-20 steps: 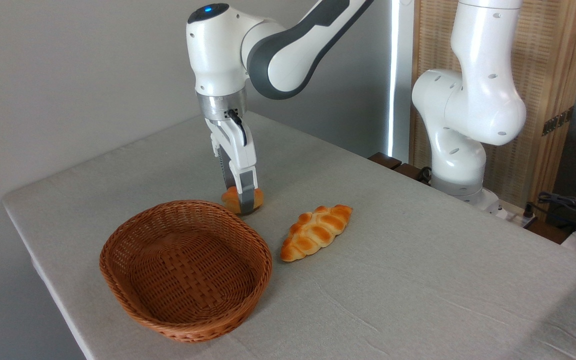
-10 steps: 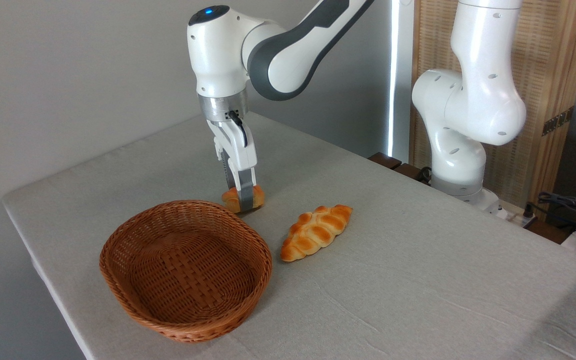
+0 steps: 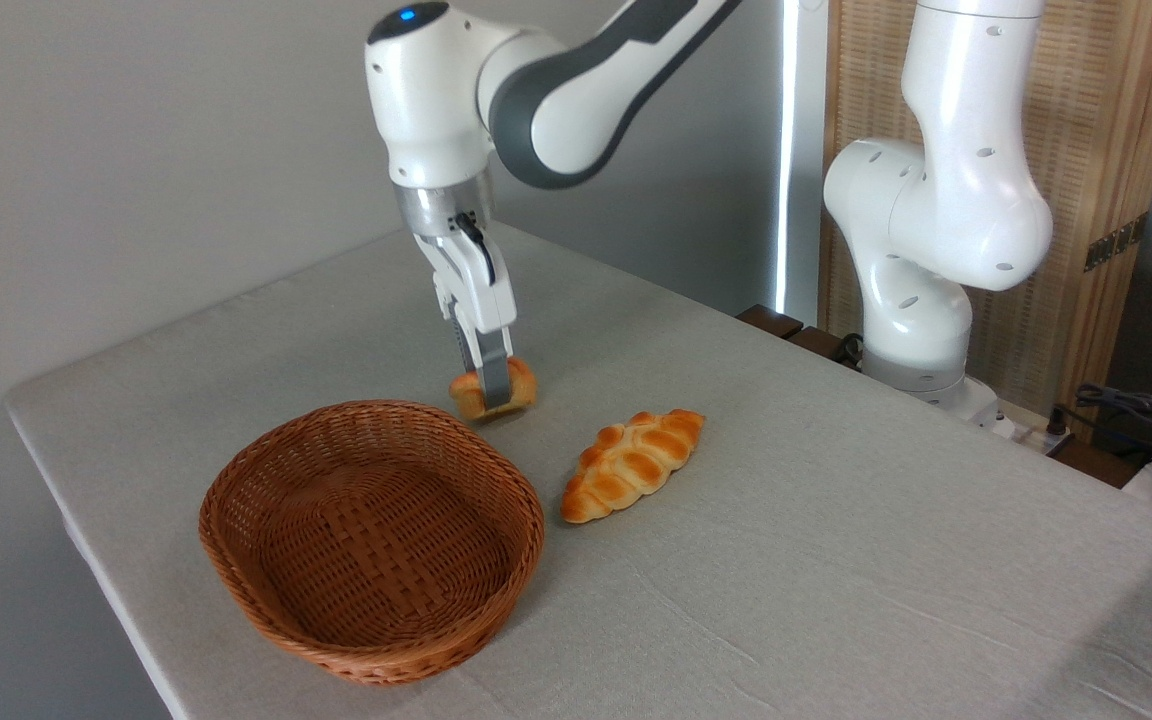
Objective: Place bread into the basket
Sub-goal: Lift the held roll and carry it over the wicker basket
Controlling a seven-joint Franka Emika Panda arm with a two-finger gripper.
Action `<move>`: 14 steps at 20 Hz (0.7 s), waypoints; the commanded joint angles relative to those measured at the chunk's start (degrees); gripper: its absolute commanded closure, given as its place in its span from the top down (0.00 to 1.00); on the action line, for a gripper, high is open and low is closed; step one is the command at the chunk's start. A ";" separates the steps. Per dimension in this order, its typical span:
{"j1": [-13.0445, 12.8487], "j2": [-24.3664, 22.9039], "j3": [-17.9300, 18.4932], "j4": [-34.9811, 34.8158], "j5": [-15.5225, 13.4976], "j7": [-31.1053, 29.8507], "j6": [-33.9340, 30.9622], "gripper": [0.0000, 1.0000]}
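Note:
A small round golden-orange bun [image 3: 521,381] rests on the tablecloth, behind the far rim of the basket. My gripper [image 3: 493,392] points straight down and is closing on it, its near finger [image 3: 495,380] crossing the bun's front. The oval reddish-brown wicker basket [image 3: 236,497] stands in front of and to the left of the bun, with nothing inside it. The far finger is hidden behind the bun.
A longer braided loaf [image 3: 633,463] with pointed ends lies on the cloth right of the basket, close to its rim. The arm's white base [image 3: 921,300] stands at the table's far right edge. The table's left edge [image 3: 96,560] runs just past the basket.
The gripper has been closing on the bun. Basket and braided loaf have not moved.

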 commanded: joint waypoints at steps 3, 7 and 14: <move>0.23 -0.06 7.27 10.77 -5.01 5.25 -8.93 0.31; 0.23 0.47 13.59 13.35 -4.92 7.88 -7.28 0.33; 0.23 9.15 21.25 13.17 -4.39 17.47 9.39 0.36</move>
